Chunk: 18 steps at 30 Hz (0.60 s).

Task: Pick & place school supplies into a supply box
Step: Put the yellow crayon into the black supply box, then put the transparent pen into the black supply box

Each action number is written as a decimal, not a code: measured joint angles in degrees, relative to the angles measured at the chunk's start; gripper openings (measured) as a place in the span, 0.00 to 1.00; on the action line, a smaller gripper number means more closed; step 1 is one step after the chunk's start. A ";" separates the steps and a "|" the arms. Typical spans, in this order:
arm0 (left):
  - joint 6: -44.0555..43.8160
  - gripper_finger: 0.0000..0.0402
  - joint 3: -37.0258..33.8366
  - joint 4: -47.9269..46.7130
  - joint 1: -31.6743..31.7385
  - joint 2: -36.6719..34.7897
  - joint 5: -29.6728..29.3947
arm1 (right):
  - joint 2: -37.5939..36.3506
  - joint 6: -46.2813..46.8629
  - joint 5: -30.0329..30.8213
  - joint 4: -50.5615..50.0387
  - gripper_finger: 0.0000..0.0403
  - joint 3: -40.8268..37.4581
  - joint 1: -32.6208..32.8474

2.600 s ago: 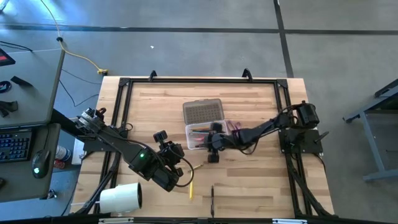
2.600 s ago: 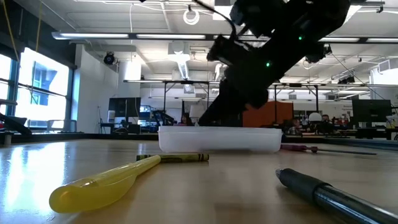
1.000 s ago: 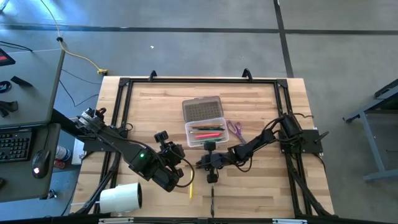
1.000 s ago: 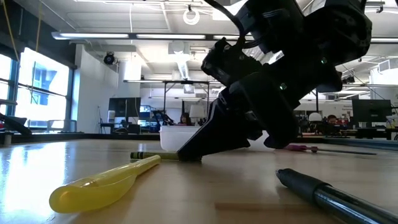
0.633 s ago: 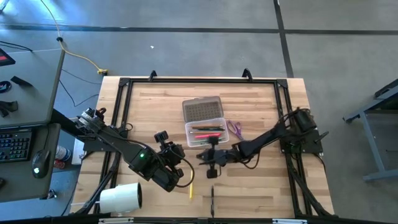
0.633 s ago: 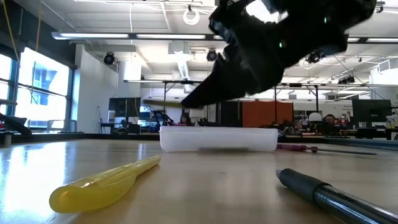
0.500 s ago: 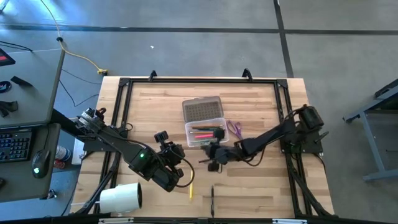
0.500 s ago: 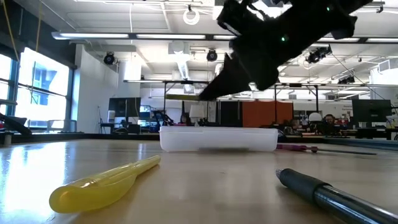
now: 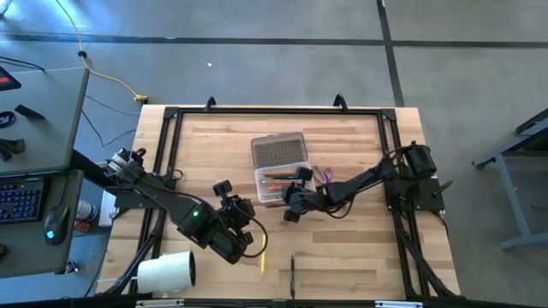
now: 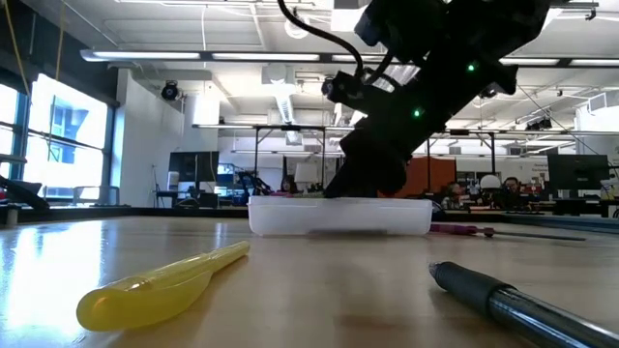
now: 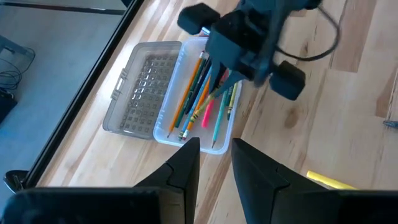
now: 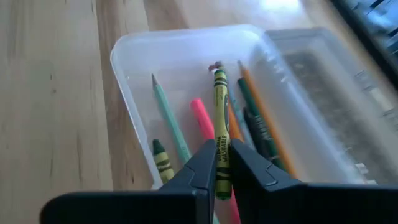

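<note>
The supply box is a clear case lying open mid-table, its ribbed lid flat on the far side. Several pencils and crayons lie inside it. My right gripper hangs low over the box's near right part, shut on a yellow-green crayon. Purple scissors lie just right of the box. A yellow marker and a dark pen rest near the front edge. My left gripper waits open, near-left of the box. My right gripper pinches the yellow-green crayon between its two fingers near the crayon's back end. The fingers slant down from the table's right and lie along the crayon. It sticks out past the fingertips over the box's inside; whether its front tip touches the pencils, I cannot tell.
A big white roll lies at the near left corner beside my left arm. A black frame runs round the tabletop. In the low view the marker and pen lie close in front, the box behind them.
My right gripper stood low on the table, at the crayon lying in front of the box. It has taken the crayon up clear of the wood, gone toward the far edge and come down over the box. The crayon no longer lies on the table.
</note>
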 joint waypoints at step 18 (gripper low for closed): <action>0.00 0.32 0.00 0.00 0.00 0.00 -0.13 | -0.34 -7.55 -15.06 15.14 0.33 0.13 8.21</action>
